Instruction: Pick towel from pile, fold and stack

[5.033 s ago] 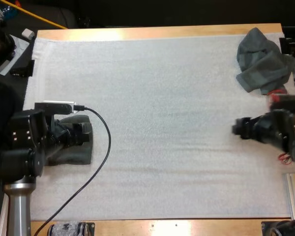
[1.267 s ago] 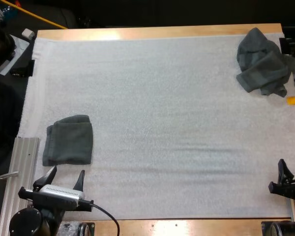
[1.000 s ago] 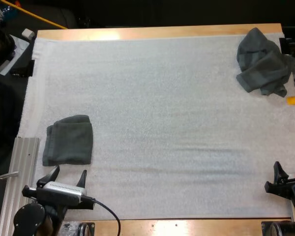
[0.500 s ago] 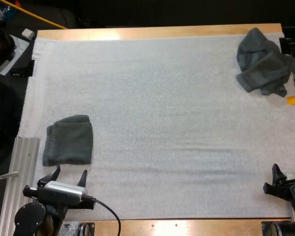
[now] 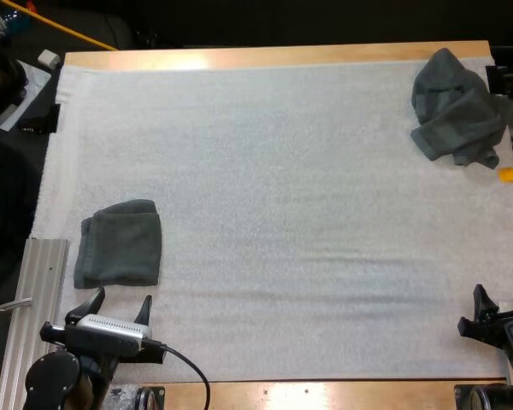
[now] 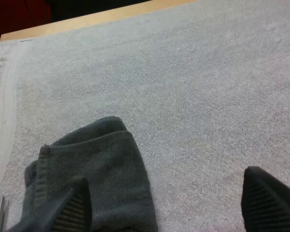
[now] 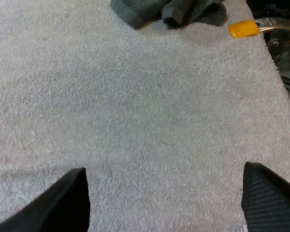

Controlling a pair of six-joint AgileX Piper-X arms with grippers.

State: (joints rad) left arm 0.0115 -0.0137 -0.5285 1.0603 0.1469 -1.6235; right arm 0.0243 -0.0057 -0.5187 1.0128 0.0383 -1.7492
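Currently, item by item.

High view:
- Left gripper (image 5: 120, 299): fingers spread wide, nothing between them, over the near edge of the white mat (image 5: 282, 171).
- Folded towel (image 5: 120, 243): dark grey-green, flat on the mat, just beyond the left fingertips and apart from them.
- Right gripper (image 5: 501, 297): fingers spread apart, empty, over the mat's near right corner.
- Crumpled towel (image 5: 456, 107): dark grey-green heap at the mat's far right corner, well beyond the right fingertips.
- Wooden table (image 5: 274, 55): bare strip visible past the mat's far edge.

Left wrist view:
- Left gripper (image 6: 165, 179): two black ribbed fingers standing well apart, part of the folded towel and bare mat (image 6: 208, 87) in view between them.
- Folded towel (image 6: 92, 179): lies on the mat ahead of one finger, its rounded fold reaching part of the way into the gap between the fingers. That finger overlaps the cloth in this view, and contact cannot be told.
- Table (image 6: 87, 19): wooden edge far beyond the fingertips.

Right wrist view:
- Right gripper (image 7: 164, 169): two black fingers held wide apart, gripping nothing, plain mat (image 7: 135, 96) between and ahead of them.
- Crumpled towel (image 7: 169, 9): its near folds lie on the mat, far ahead of the fingertips, roughly in line with the gap between them.
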